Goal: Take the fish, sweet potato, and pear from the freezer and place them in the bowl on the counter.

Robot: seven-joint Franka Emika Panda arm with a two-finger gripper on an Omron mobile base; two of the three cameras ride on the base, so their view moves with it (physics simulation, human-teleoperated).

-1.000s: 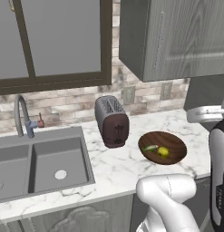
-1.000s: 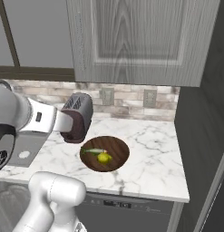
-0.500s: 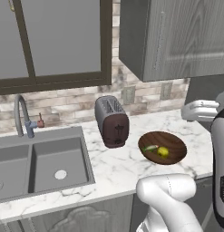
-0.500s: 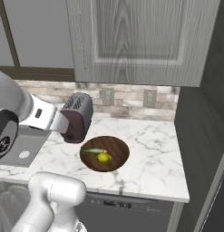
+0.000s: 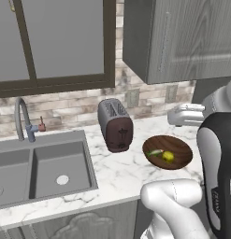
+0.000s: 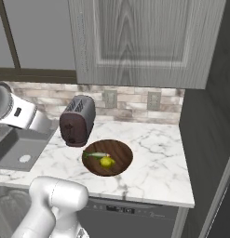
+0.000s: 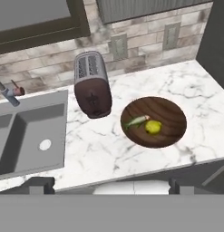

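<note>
Bowl [image 7: 154,121]: wide, shallow, dark brown wood, on the white marble tabletop [image 7: 104,152] just beside the toaster [image 7: 91,85], on the side away from the sink [image 7: 27,131]. Contents: fish [image 7: 137,120], slender, grey-green, pale-bellied, lying touching the pear [image 7: 153,127], small, yellow-green, smooth. Sweet potato judged outstanding. Gripper [image 7: 111,190] high above the tabletop edge in front of the bowl, jaws released and empty. Advice: turn toward the freezer, keep the jaws wide, then grasp the sweet potato across its middle, not its tapered ends.
</note>
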